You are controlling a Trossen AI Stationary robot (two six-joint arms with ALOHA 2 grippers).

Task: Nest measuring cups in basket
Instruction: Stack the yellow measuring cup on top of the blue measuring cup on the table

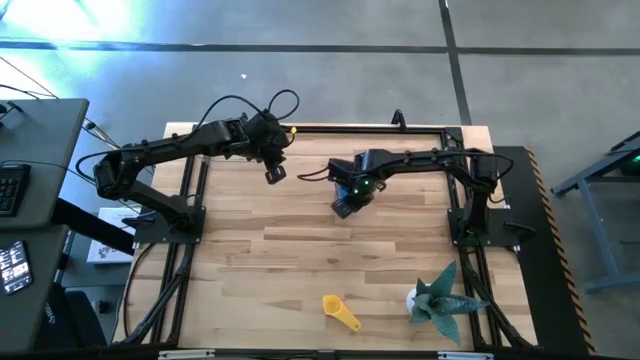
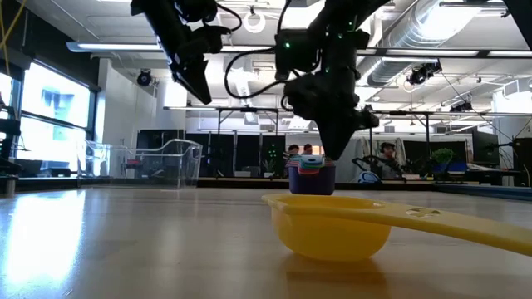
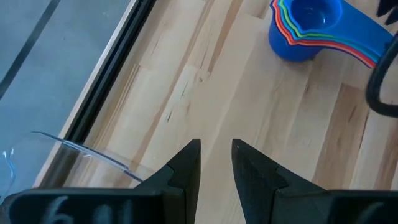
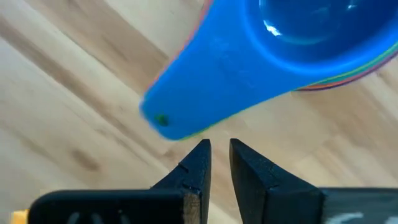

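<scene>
A nested stack of measuring cups (image 2: 312, 176) stands on the table, purple at the bottom and dark blue on top (image 4: 298, 37); the left wrist view also shows this stack (image 3: 305, 25). My right gripper (image 4: 220, 149) hangs just above it (image 2: 335, 154), its fingers a narrow gap apart, just off the free end of the blue handle (image 4: 168, 118). The yellow cup (image 1: 340, 312) lies apart near the table's near edge (image 2: 332, 224). The clear basket (image 2: 158, 162) sits toward the far left. My left gripper (image 1: 275, 173) hovers high beside it (image 3: 216, 149), slightly open and empty.
A teal spiky plant figure (image 1: 440, 300) stands at the near right corner, right of the yellow cup. The basket's clear rim (image 3: 74, 149) shows below my left gripper, by the table's dark edge rail. Bare wood lies between the stack and the yellow cup.
</scene>
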